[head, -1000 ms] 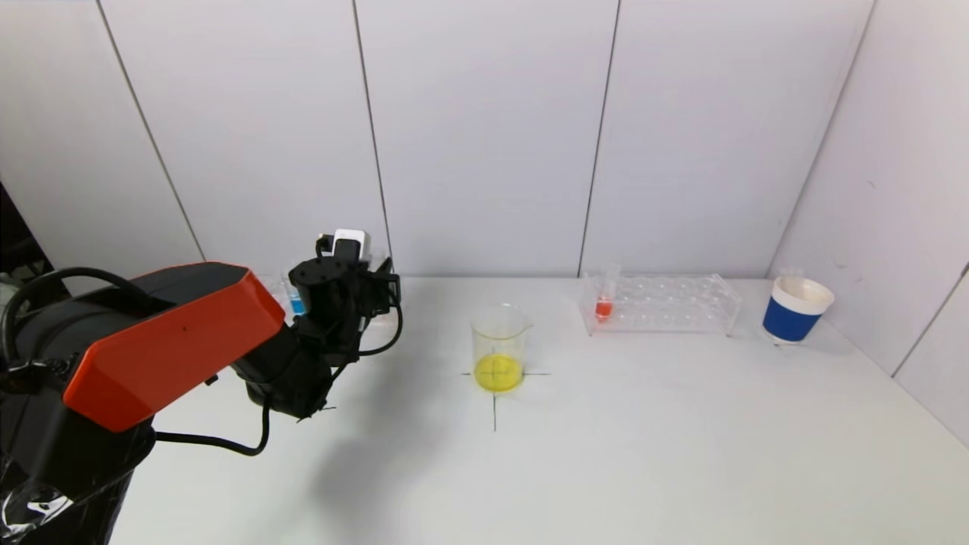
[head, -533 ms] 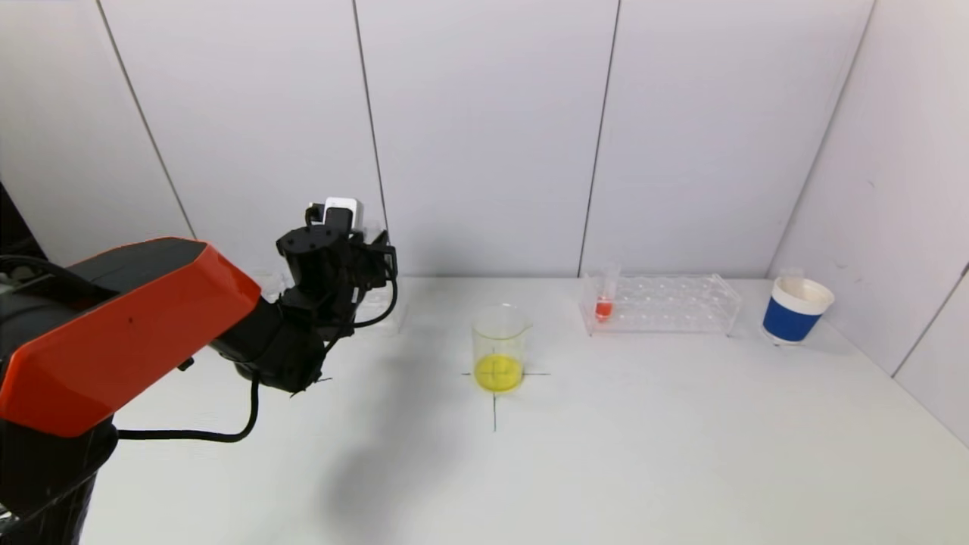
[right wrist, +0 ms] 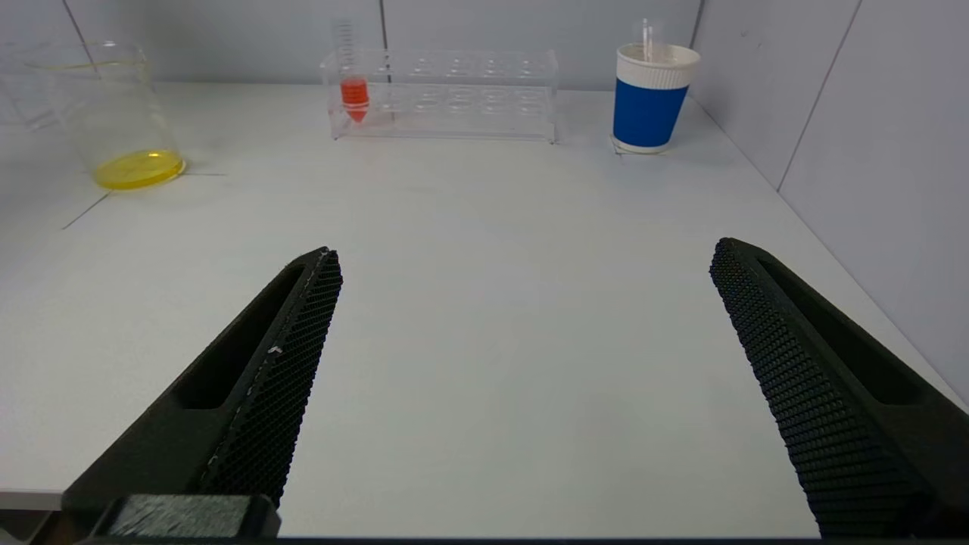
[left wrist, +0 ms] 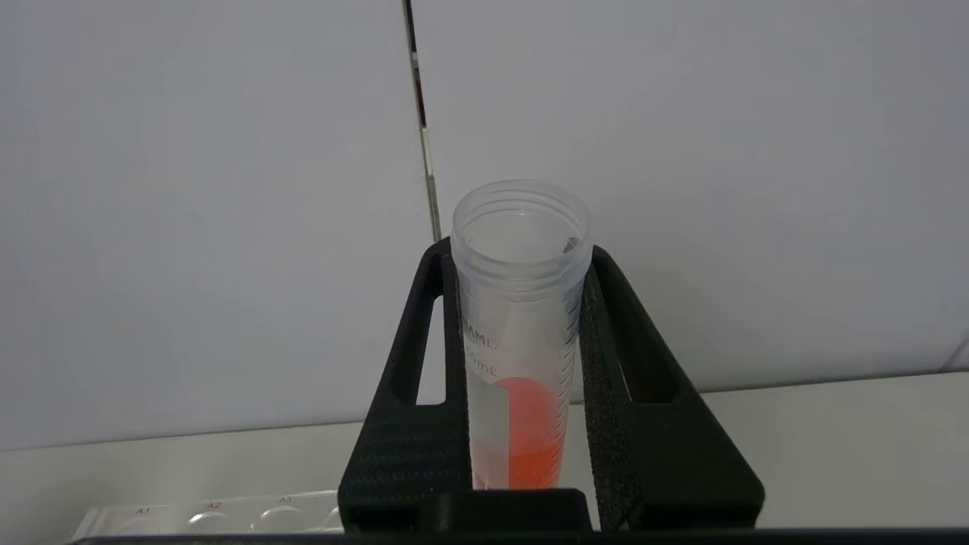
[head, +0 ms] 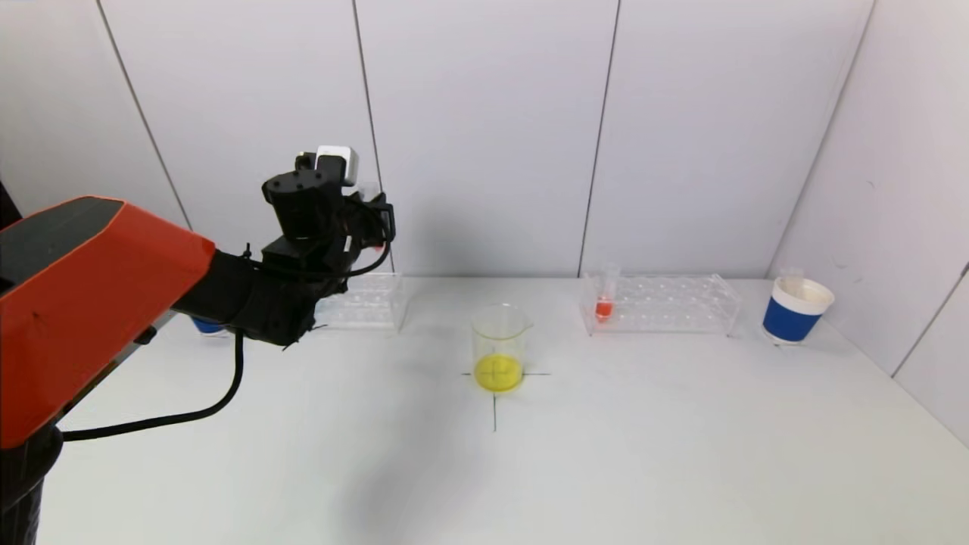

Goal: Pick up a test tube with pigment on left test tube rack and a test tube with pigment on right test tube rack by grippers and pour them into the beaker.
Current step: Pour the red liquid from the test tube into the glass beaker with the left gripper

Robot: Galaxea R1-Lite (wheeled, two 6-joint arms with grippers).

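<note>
a: black carbon fingers (left wrist: 424,363) of our left gripper (left wrist: 522,318) clamp a clear test tube (left wrist: 521,325) from both sides. it stands upright between them, mouth uncapped, orange pigment pooled in its lower part.

b: where do we see that from the head camera?

a: the left gripper (head: 363,219) hangs raised above the left test tube rack (head: 363,303), close to the back wall, with the tube lifted clear of the rack. the orange-shelled left arm (head: 91,295) reaches in from the near left corner.

b: and our right gripper (right wrist: 522,363)?

a: its two fingers are spread wide with nothing between them, well above the near part of the white table (right wrist: 484,303), well away from the glassware.

b: what lies beyond?

a: the beaker (head: 500,347) sits at table centre on a drawn cross, a shallow yellow layer in its bottom. the right test tube rack (head: 662,303) stands farther right near the wall, with one tube of orange pigment (head: 604,295) at its left end. a blue and white paper cup (head: 796,309) stands just past the rack. another blue cup (head: 206,325) peeks out from behind our left arm.
</note>
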